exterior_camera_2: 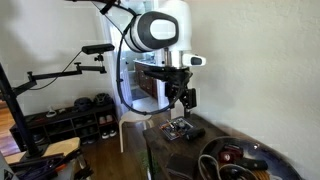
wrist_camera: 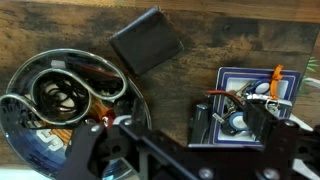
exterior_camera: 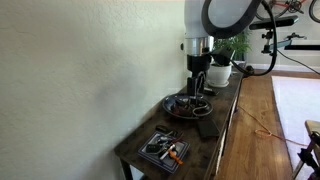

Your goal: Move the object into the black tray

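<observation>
Pincer [exterior_camera: 198, 85]: hanging up by the round dish [wrist_camera: 25, 125], wide open, holding nothing.
Blue-and-white tray [wrist_camera: 226, 76]: sitting near the end of the table [wrist_camera: 50, 25], apart from the pincer, holding small bits and an orange one [wrist_camera: 277, 74].
Flat black thing [wrist_camera: 147, 42]: lying between dish and tray.
Done: nothing yet, by the look of it.
Left: grabbing the thing, carrying it, dropping it into the tray.

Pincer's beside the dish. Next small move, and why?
Probably lower straight down a little. The pincer hangs beside the round dish, holding nothing I can see, and the blue-and-white tray sits apart from it, so a grasp has to come first.
</observation>
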Controlling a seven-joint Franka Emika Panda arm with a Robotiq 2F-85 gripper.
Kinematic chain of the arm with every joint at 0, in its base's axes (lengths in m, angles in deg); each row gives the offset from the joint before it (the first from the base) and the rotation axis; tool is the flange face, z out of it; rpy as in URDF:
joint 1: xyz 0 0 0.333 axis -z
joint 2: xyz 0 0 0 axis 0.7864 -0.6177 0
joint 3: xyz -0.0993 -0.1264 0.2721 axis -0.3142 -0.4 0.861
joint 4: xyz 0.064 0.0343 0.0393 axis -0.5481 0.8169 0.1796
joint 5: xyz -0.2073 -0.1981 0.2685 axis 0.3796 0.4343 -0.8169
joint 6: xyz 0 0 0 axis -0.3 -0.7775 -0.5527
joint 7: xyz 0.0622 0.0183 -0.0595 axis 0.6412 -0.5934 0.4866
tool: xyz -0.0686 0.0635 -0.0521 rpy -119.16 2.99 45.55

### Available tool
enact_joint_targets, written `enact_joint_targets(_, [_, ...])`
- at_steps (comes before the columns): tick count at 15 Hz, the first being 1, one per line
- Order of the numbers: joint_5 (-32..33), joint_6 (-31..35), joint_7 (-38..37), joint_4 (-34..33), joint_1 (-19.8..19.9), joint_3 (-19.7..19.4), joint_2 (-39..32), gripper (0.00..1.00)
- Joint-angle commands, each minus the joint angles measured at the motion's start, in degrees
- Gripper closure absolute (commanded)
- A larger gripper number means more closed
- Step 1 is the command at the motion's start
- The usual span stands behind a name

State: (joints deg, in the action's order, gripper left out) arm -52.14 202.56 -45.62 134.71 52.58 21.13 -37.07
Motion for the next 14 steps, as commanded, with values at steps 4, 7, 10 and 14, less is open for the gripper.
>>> enact_joint_targets(4, [-0.6, 5.0, -7.8, -6.3, -1.8, 0.1, -6.7, 0.0])
enact_joint_targets(7, [-0.7, 5.5, -9.6, -8.2, -2.5, 0.1, -8.7, 0.0])
enact_joint_targets(10, [-0.4, 4.6, -7.9, -7.9, -2.3, 0.0, -8.5, 0.0])
enact_joint_targets(14, [-0.4, 4.6, -8.3, -8.4, -2.4, 0.0, -8.9, 0.0])
